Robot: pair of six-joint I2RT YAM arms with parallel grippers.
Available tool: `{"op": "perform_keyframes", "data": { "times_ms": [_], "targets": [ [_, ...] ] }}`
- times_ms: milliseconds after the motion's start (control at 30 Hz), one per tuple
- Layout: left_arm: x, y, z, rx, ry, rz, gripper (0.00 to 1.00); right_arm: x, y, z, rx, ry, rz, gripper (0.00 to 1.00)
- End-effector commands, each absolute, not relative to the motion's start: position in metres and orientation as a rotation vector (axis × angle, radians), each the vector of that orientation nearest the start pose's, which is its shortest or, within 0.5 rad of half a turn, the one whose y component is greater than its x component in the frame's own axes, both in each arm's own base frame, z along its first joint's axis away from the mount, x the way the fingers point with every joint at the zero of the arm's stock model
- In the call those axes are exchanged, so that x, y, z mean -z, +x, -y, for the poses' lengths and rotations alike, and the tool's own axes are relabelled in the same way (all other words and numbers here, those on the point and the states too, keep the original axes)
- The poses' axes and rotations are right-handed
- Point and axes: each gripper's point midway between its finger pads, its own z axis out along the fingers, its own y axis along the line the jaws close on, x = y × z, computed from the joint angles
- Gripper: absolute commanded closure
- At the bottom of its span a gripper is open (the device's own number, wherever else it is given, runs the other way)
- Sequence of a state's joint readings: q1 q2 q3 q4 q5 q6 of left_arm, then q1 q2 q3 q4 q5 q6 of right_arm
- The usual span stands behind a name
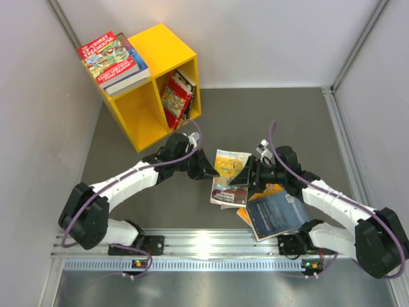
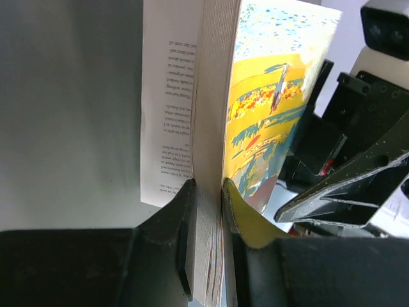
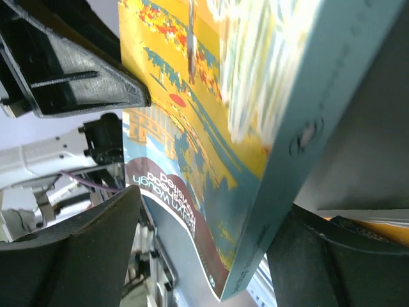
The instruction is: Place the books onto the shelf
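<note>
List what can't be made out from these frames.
- Right wrist: whether the right fingers press the yellow-covered book. It is blurred and fills the gap.
- Top view: how many books are in the table pile. The held book covers part of it.
- Top view: count and titles of the shelved books in the right compartment of the shelf. They are too small and overlap.
- Left wrist: shelf and pile are unseen, blocked by the book clamped in the left fingers.

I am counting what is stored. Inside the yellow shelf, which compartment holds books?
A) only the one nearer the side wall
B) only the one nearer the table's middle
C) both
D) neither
B: the top view shows books leaning in that compartment of the shelf, while the other one shows only bare yellow walls.
</note>
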State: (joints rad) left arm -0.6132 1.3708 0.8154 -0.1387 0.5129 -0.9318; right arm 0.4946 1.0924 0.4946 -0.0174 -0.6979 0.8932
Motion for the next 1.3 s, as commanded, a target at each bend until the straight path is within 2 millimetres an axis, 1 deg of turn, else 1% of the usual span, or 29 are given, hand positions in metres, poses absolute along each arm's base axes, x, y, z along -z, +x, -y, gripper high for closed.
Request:
{"op": "perform_keyframes", "data": {
  "times_ms": [0, 33, 67, 100, 133, 233, 300, 333, 367, 433, 467, 533, 567, 633, 667, 800, 867, 900, 933, 967, 1000, 1033, 1067, 1100, 1133, 1167, 1200, 1233, 1267],
  "targets": [
    [-0.174, 0.244, 0.292, 1.284, -0.193, -2.403, 1.0, -0.168, 0.189, -0.257, -1.475, 0.026, -2.342, 0.27],
    [-0.174, 0.245, 0.291, 1.278, -0.216, -2.398, 1.0, -0.172, 0.194, -0.257, -1.467, 0.047, -2.324, 0.28],
    [-0.172, 0.247, 0.287, 1.259, -0.244, -2.391, 1.0, -0.176, 0.197, -0.258, -1.472, 0.083, -2.314, 0.33],
    [-0.175, 0.246, 0.286, 1.259, -0.261, -2.382, 1.0, -0.179, 0.201, -0.257, -1.463, 0.108, -2.303, 0.35],
    [-0.176, 0.247, 0.286, 1.258, -0.267, -2.374, 1.0, -0.188, 0.208, -0.26, -1.47, 0.116, -2.261, 0.37],
    [-0.177, 0.247, 0.286, 1.254, -0.251, -2.376, 1.0, -0.205, 0.22, -0.266, -1.504, 0.128, -2.201, 0.45],
    [-0.174, 0.245, 0.286, 1.247, -0.237, -2.392, 1.0, -0.205, 0.226, -0.271, -1.514, 0.144, -2.204, 0.53],
    [-0.173, 0.245, 0.286, 1.247, -0.234, -2.397, 1.0, -0.212, 0.23, -0.274, -1.532, 0.136, -2.183, 0.58],
    [-0.171, 0.244, 0.286, 1.244, -0.228, -2.403, 1.0, -0.211, 0.233, -0.276, -1.538, 0.134, -2.186, 0.66],
    [-0.168, 0.242, 0.284, 1.224, -0.209, -2.416, 1.0, -0.22, 0.235, -0.281, -1.564, 0.105, -2.165, 0.74],
    [-0.169, 0.242, 0.284, 1.216, -0.198, -2.42, 1.0, -0.22, 0.236, -0.282, -1.573, 0.096, -2.164, 0.8],
    [-0.165, 0.24, 0.281, 1.177, -0.151, -2.446, 1.0, -0.228, 0.234, -0.287, -1.619, 0.045, -2.136, 0.87],
    [-0.168, 0.242, 0.282, 1.167, -0.125, -2.445, 1.0, -0.229, 0.233, -0.289, -1.646, 0.024, -2.13, 0.92],
    [-0.164, 0.238, 0.279, 1.125, -0.041, -2.475, 1.0, -0.234, 0.223, -0.295, -1.741, -0.04, -2.124, 0.96],
    [-0.167, 0.241, 0.28, 1.115, -0.011, -2.478, 1.0, -0.235, 0.222, -0.298, -1.764, -0.065, -2.112, 1.0],
    [-0.169, 0.245, 0.277, 1.024, 0.13, -2.496, 1.0, -0.242, 0.212, -0.304, -1.826, -0.158, -2.091, 1.0],
    [-0.17, 0.25, 0.274, 0.968, 0.138, -2.516, 1.0, -0.246, 0.207, -0.309, -1.85, -0.222, -2.086, 1.0],
    [-0.17, 0.252, 0.272, 0.942, 0.151, -2.521, 0.95, -0.252, 0.201, -0.313, -1.875, -0.277, -2.079, 1.0],
    [-0.173, 0.253, 0.27, 0.921, 0.151, -2.521, 0.87, -0.252, 0.201, -0.315, -1.866, -0.308, -2.079, 1.0],
    [-0.185, 0.258, 0.266, 0.879, 0.132, -2.503, 0.58, -0.25, 0.202, -0.315, -1.844, -0.316, -2.089, 1.0],
    [-0.196, 0.26, 0.263, 0.869, 0.128, -2.479, 0.45, -0.244, 0.21, -0.315, -1.767, -0.249, -2.158, 1.0],
    [-0.226, 0.264, 0.261, 0.88, 0.124, -2.396, 0.37, -0.242, 0.216, -0.31, -1.646, -0.295, -2.144, 1.0],
    [-0.236, 0.267, 0.249, 0.807, 0.084, -2.375, 0.19, -0.243, 0.223, -0.308, -1.555, -0.292, -2.151, 1.0],
    [-0.25, 0.268, 0.241, 0.774, 0.067, -2.341, 0.11, -0.238, 0.228, -0.307, -1.448, -0.262, -2.178, 1.0],
    [-0.283, 0.268, 0.23, 0.752, 0.039, -2.261, 0.06, -0.259, 0.236, -0.308, -1.393, -0.308, -2.106, 1.0],
    [-0.288, 0.269, 0.208, 0.634, -0.007, -2.248, 0.01, -0.267, 0.241, -0.31, -1.363, -0.302, -2.08, 1.0],
    [-0.298, 0.267, 0.194, 0.575, -0.034, -2.223, 0.01, -0.285, 0.251, -0.314, -1.318, -0.28, -2.022, 1.0],
    [-0.326, 0.262, 0.179, 0.556, -0.063, -2.147, 0.01, -0.294, 0.257, -0.318, -1.299, -0.275, -1.981, 1.0],
    [-0.335, 0.259, 0.166, 0.51, -0.079, -2.118, 0.01, -0.302, 0.263, -0.321, -1.284, -0.26, -1.947, 1.0]
  ]
}}
